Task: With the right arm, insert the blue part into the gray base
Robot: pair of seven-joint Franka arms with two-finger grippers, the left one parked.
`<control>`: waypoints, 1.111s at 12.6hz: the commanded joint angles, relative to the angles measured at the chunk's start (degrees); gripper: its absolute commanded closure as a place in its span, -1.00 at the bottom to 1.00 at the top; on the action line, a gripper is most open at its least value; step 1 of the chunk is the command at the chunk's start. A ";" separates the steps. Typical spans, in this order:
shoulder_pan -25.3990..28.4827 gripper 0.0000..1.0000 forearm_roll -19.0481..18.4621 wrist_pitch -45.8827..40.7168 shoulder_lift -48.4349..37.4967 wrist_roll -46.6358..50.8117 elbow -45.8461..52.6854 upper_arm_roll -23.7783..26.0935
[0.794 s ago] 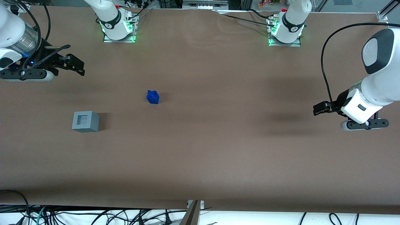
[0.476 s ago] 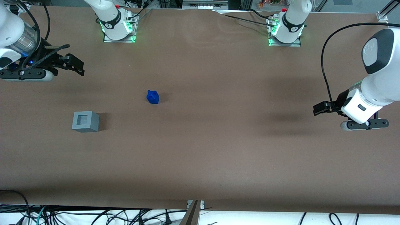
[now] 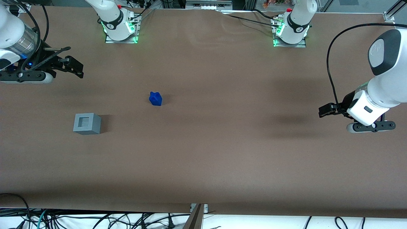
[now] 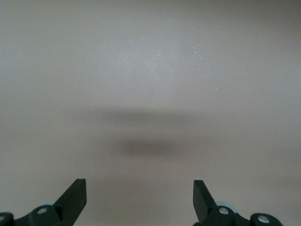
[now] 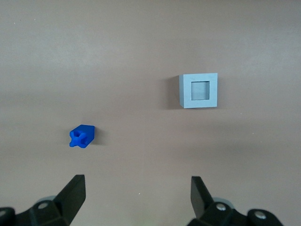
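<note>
The right arm [image 3: 12,35] hangs over the working arm's end of the brown tabletop [image 3: 222,152], and its gripper [image 3: 74,68] is up in the air with the two black fingers [image 5: 70,193] spread wide, nothing between them and nothing touching them. The blue part [image 3: 155,98] sits on the tabletop well apart from the gripper, nearer the middle of the table, its notched face turned partly sideways as far as I can make out. The gray base [image 3: 86,123] stands upright on the tabletop, nearer the front camera than the blue part and well apart from it, its square hole facing up. From the wrist camera both the blue part [image 5: 82,136] and the gray base [image 5: 199,91] lie out ahead of the open fingertips.
</note>
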 commanded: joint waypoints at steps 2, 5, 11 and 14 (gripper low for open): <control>-0.86 -0.98 -0.71 -0.51 0.08 -1.37 1.42 1.08; -0.86 -0.98 -0.44 -0.95 -0.01 -1.55 1.33 1.09; -0.86 -0.98 -0.71 -1.04 0.17 -1.46 1.15 1.17; -0.77 -0.98 -0.71 -0.69 0.26 -1.55 1.33 1.09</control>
